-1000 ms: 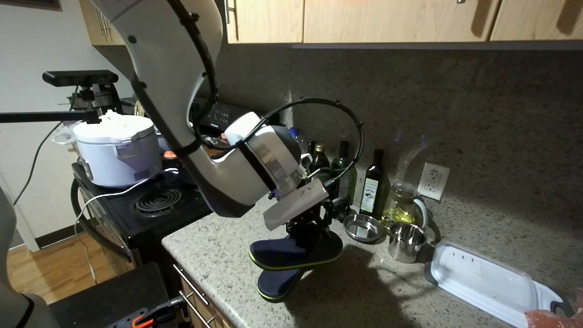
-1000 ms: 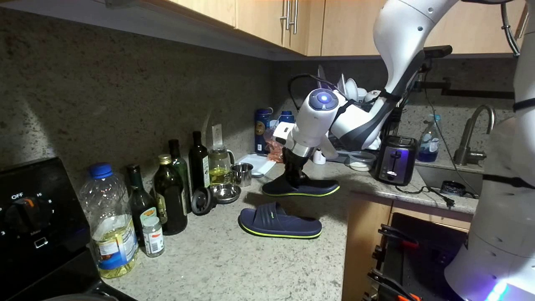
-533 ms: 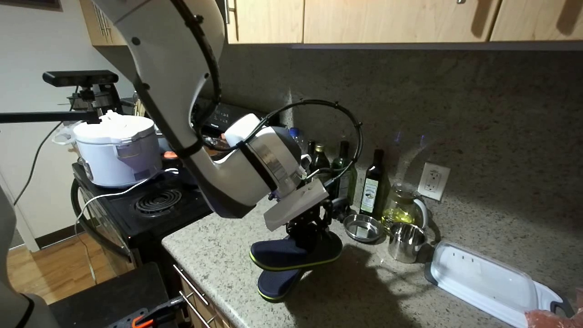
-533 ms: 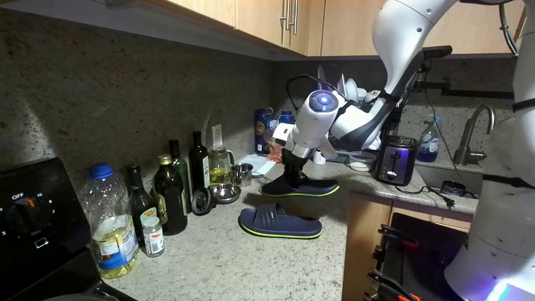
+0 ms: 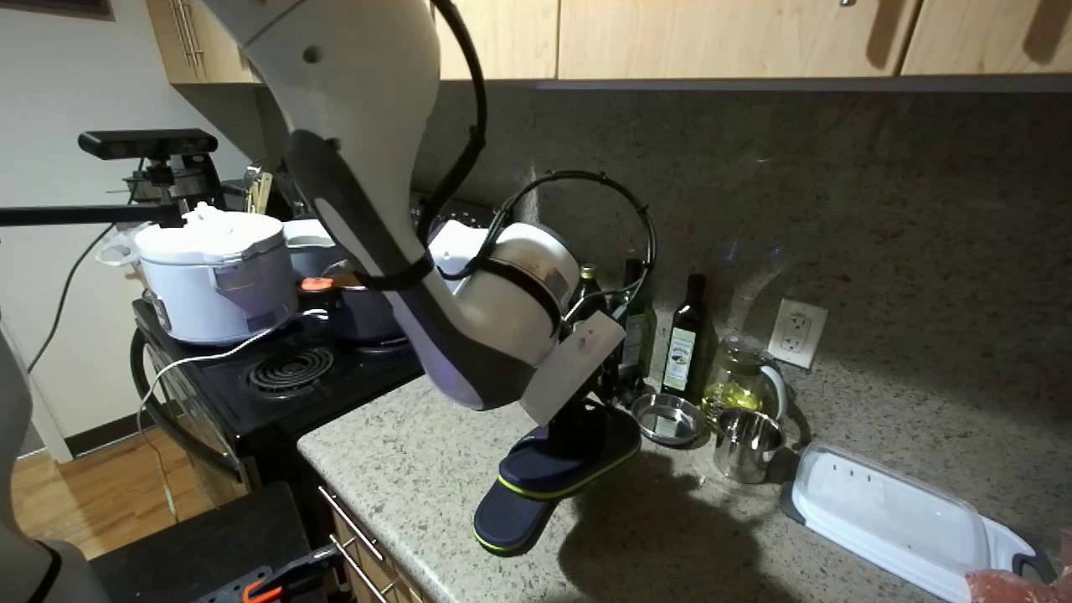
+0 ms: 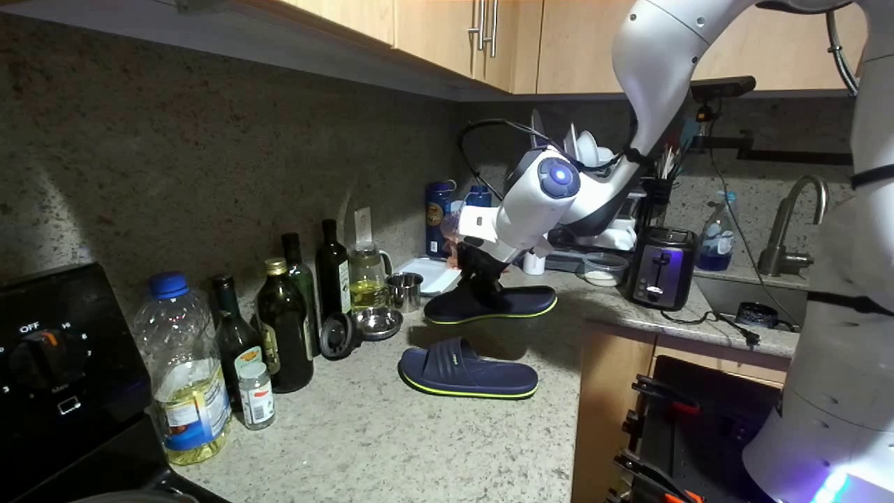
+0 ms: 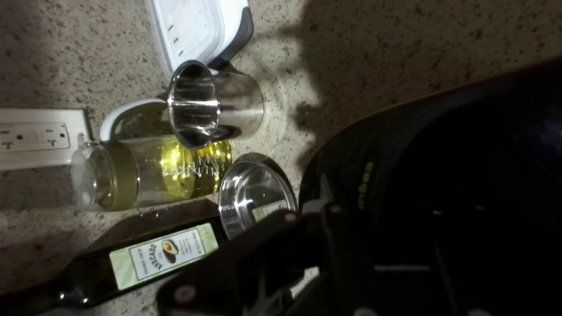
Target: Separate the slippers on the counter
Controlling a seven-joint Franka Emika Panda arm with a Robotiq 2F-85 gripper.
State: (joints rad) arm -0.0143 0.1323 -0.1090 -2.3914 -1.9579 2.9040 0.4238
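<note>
Exterior view: can see the tool point(image 6: 491, 286) with jaws almost together, clamping the raised slipper point(image 6: 513, 304) above the far part of the speckled surface point(image 6: 391, 447), tilted slightly up toward the right. Nearer and below, find the resting slipper point(image 6: 475, 377) flat on the surface, strap point(image 6: 447, 360) upward, apart from the raised one. Note a blue-capped bottle point(image 6: 184, 412) with a small jar point(image 6: 256, 399) close by at near left, and a toaster point(image 6: 662, 269) at far right. In an exterior view, see the raised slipper partly hiding the resting slipper, with a broad shadow point(image 5: 662, 536) on the surface to the right. Left, a black stove point(image 5: 264, 414) bearing a white cooker point(image 5: 209, 283); right, a shallow bowl point(image 5: 668, 419), a steel cup point(image 5: 748, 450) and an oil jug point(image 5: 737, 389) close together, and farther right a long white container point(image 5: 896, 512). Wrist view: see the raised slipper in deep shadow, with yellowish lettering point(image 7: 365, 185) too blurred to read. Cannot tell the part gripped. Beyond, make out the shallow bowl near the foot of a dark bottle point(image 7: 164, 254) labelled avocado oil.
</note>
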